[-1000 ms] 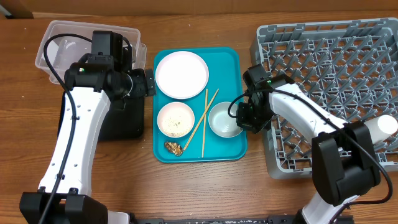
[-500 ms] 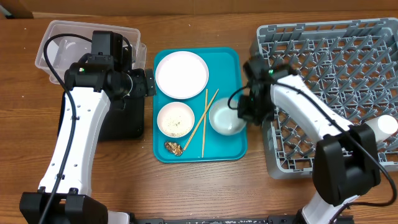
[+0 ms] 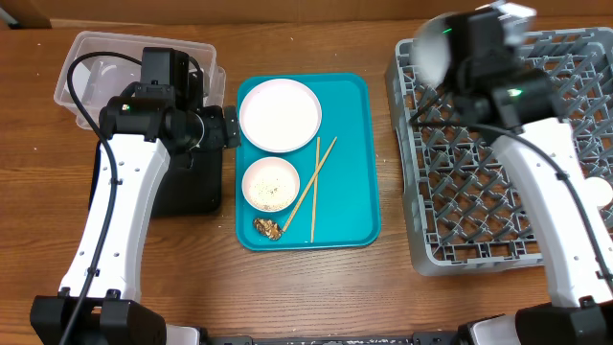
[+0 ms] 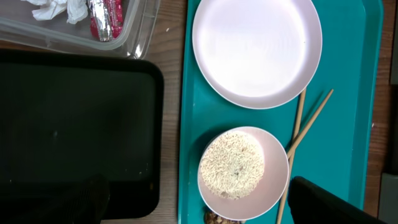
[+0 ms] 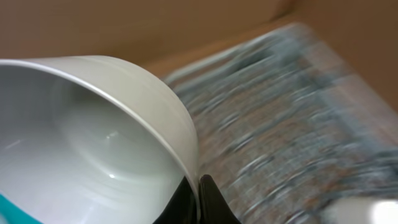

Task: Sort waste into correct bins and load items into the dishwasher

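Observation:
My right gripper is shut on the rim of an empty small white bowl and holds it high over the far left of the grey dish rack; the bowl is blurred overhead. My left gripper is open, hovering between the black tray and the bowl of rice. The large white plate, two chopsticks and a brown scrap lie on the teal tray. The red wrapper and paper wad lie in the clear tub.
The teal serving tray sits mid-table between the black tray and the rack. The clear tub stands at the far left. A white cup lies at the rack's right edge. The rack is blurred in the right wrist view.
My right gripper has lifted the empty bowl off the teal tray and swung it up and back over the rack's far-left part. The left arm has not moved.

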Tool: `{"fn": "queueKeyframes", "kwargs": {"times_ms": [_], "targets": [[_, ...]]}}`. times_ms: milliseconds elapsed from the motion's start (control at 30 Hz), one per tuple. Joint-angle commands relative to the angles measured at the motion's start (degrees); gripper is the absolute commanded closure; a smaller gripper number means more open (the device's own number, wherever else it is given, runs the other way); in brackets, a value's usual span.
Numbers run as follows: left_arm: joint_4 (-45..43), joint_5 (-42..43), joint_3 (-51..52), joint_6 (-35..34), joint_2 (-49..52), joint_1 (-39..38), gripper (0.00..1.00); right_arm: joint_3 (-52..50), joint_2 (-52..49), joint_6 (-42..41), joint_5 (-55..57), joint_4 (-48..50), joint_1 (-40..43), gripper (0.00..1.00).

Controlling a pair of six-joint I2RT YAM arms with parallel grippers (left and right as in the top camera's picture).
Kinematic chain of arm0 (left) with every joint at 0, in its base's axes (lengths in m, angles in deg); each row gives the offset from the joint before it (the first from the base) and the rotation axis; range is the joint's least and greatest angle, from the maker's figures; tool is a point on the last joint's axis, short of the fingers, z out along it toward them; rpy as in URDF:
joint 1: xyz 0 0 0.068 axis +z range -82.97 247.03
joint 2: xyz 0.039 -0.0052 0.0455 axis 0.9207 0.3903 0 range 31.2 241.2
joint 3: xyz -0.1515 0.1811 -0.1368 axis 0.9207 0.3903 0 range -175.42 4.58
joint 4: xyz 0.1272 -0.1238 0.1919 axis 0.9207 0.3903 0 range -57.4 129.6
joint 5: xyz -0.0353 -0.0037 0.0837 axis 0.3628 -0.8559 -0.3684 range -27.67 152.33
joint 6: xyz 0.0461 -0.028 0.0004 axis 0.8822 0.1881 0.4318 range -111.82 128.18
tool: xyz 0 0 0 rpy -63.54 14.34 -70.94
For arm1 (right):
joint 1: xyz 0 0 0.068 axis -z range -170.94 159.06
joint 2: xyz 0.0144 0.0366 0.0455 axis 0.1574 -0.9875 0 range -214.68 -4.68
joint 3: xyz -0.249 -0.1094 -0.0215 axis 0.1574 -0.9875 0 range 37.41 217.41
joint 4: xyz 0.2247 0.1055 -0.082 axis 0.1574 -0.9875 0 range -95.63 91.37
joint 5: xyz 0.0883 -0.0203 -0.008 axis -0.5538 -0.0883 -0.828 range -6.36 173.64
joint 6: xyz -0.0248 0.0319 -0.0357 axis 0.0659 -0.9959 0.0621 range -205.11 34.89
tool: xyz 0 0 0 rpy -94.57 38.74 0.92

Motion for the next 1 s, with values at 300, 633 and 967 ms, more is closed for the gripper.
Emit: {"fn": "queueKeyframes", "kwargs": {"times_ms": [300, 633, 967], "targets": [[-0.4, -0.6, -0.6, 1.1, 0.0, -0.1, 0.06, 0.5, -2.7, 1.6, 16.9, 11.4, 21.2, 0.96], [-1.1, -0.8, -0.6, 1.1, 0.0, -0.1, 0.06, 0.5, -14.1, 1.3, 28.0, 12.8, 32.1, 0.96], [-2.2, -0.8, -0.6, 1.1, 0.0, -0.1, 0.06, 0.3, -24.3, 0.9, 25.9, 10.8, 32.2, 0.96]]}}
